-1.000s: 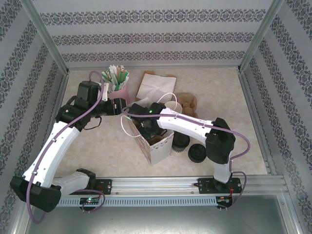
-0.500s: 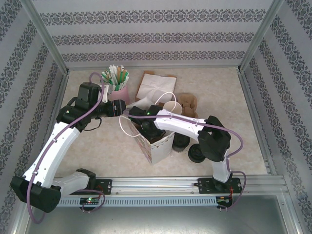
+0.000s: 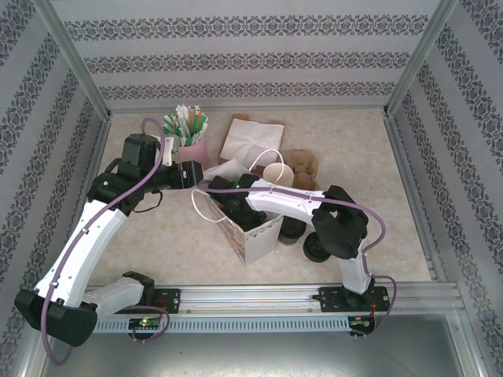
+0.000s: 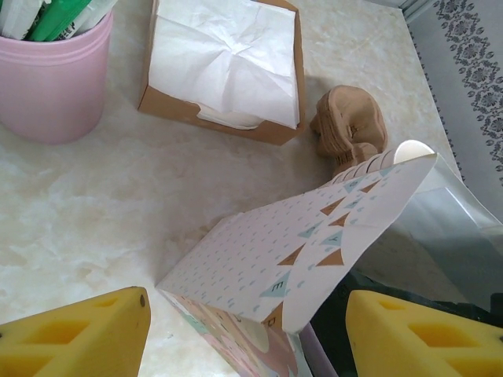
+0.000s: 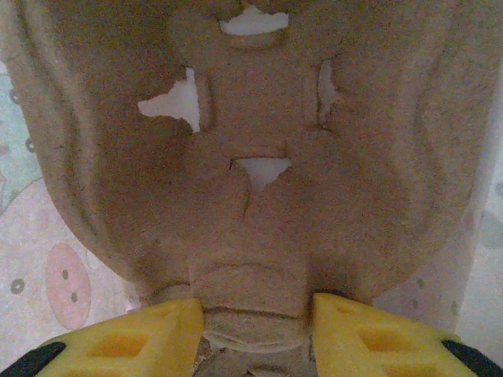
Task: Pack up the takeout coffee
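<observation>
your right gripper (image 5: 253,318) is down inside the paper bag (image 3: 258,237), its yellow fingers (image 5: 157,338) set close on either side of the middle tab of a brown pulp carrier (image 5: 251,141). the tab fills the gap between them, but i cannot tell whether they are pinching it or merely flanking it. the carrier lies across the bag's floor, with the printed walls rising round it.

your left gripper (image 4: 250,314) stands part open with nothing in it, one finger on each side of the bag's near top corner and touching neither face as far as i can see.

the takeout coffee (image 3: 292,228) i take to be the black-topped round thing on the counter (image 3: 173,236) just right of the bag, half under your right forearm. from above i cannot tell it for sure from the loose black lids (image 3: 317,248) beside it.

the step looks like seating the carrier. make sure it lies flat and square before you let go, open fully clear of the tab, then draw straight up so the fingers don't drag the carrier or crease a wall. bring the left gripper onto the rim to hold the mouth wide.
</observation>
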Controlling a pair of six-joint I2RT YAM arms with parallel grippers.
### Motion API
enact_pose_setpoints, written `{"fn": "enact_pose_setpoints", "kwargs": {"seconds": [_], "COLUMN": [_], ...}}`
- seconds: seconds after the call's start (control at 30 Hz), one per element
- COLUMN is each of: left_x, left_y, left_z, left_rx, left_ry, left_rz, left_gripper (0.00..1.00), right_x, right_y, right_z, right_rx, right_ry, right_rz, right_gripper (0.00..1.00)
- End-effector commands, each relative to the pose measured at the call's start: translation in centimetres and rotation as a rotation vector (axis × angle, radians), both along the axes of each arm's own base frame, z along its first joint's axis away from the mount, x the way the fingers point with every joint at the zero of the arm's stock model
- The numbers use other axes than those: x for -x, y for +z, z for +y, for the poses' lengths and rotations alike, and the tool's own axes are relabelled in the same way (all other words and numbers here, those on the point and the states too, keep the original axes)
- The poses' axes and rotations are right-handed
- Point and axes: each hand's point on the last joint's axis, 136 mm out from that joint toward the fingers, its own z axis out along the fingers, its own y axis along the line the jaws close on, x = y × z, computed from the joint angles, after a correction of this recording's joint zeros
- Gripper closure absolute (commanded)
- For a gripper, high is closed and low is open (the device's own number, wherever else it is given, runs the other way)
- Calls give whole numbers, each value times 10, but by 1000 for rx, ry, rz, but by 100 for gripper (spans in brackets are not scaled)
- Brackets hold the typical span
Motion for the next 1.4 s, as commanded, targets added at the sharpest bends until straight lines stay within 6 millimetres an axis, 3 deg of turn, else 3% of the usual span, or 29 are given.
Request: {"fn": "enact_pose_setpoints", "kwargs": {"seconds": [0.0, 0.17, 0.5, 0.77, 1.0, 1.2, 1.37], "left_x": [4, 6, 8, 8, 10, 10, 9], "left_y": [3, 2, 1, -2, -3, -6, -7], "left_z": [-1, 0, 2, 2, 3, 3, 3], "left_rx": [23, 25, 24, 24, 28, 25, 25], "left_ry": [0, 3, 15, 20, 22, 26, 24], "left_rz": [-5, -6, 0, 8, 15, 21, 25], "left_gripper": [32, 33, 33, 33, 33, 33, 35], "right_x": [10, 6, -9, -8, -6, -3, -2], "right_y": [-31, -18, 53, 92, 119, 129, 135], "right_z": [-11, -9, 4, 10, 11, 11, 12], "right_rx": [52, 31, -96, -170, -211, -223, -228], "right_ry": [-24, -36, -65, -57, -42, -32, -19], "right_rz": [57, 23, -120, -168, -216, -230, -243], "right_gripper": [56, 54, 38, 27, 28, 41, 43]}}
